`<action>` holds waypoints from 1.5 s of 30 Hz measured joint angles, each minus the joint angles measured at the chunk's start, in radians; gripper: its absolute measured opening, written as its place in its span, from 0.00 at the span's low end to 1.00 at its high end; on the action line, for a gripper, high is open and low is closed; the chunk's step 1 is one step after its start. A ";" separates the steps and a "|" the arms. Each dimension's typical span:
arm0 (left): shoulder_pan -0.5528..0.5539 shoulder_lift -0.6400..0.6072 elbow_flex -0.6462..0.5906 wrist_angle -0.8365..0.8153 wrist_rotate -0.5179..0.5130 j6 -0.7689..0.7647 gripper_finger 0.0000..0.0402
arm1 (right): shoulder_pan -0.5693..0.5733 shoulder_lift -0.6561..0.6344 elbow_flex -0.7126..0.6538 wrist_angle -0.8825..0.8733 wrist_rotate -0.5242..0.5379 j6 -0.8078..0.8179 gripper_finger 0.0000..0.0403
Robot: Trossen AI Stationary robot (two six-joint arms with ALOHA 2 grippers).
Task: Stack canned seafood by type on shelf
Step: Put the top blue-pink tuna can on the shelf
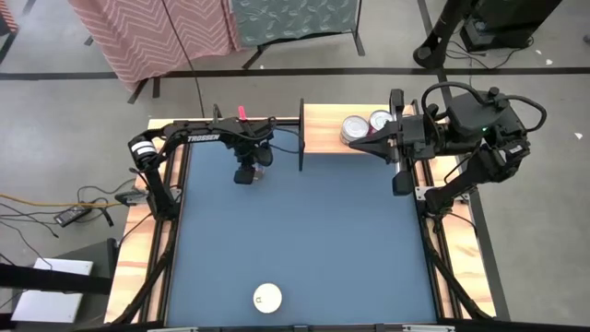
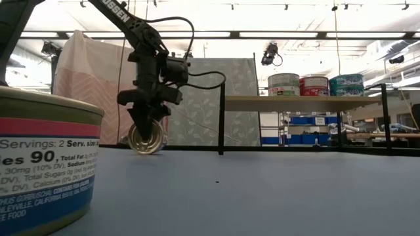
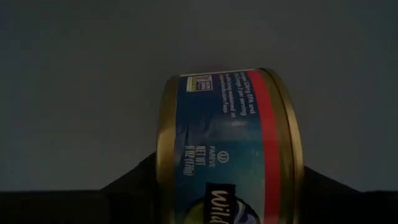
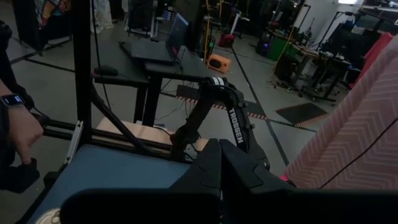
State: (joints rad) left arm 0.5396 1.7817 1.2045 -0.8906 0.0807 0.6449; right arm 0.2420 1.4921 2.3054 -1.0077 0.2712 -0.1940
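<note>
A tin (image 3: 227,149) with gold rims and a blue label with a red band stands on its edge at the table's far left. Its gold lid (image 2: 146,139) faces the near edge. My left gripper (image 2: 146,124) points straight down over it and is shut on it. Three tins (image 2: 314,85) stand on the light-wood shelf (image 1: 323,134) at the far edge. My right gripper (image 1: 373,143) hovers shut, high above the shelf's right part, holding nothing. A white-lidded tin (image 1: 267,297) sits by the near edge. My left gripper pinches the tin between its two fingers (image 3: 127,186), one on each flat end, just inside the gold rims (image 3: 163,155). The fingers come from above, pointing down. The tin stands on edge, its label wall up, its lower rim (image 2: 146,152) at the table surface.
The shelf's dark upright (image 1: 301,134) stands just right of my left gripper. The blue table (image 1: 304,231) lies bare between the far tins and the white-lidded tin, which fills the low view's left foreground (image 2: 39,164). A person's hand (image 4: 18,130) shows beyond the table.
</note>
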 joint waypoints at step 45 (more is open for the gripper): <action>-0.071 -0.072 0.766 0.262 -0.130 -1.233 0.46 | 0.034 -0.034 -0.001 -0.035 0.521 -0.182 0.02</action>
State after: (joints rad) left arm 0.4683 1.7096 1.9705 -0.6281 -0.0492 -0.5882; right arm 0.2758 1.4580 2.3047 -1.0426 0.7924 -0.3762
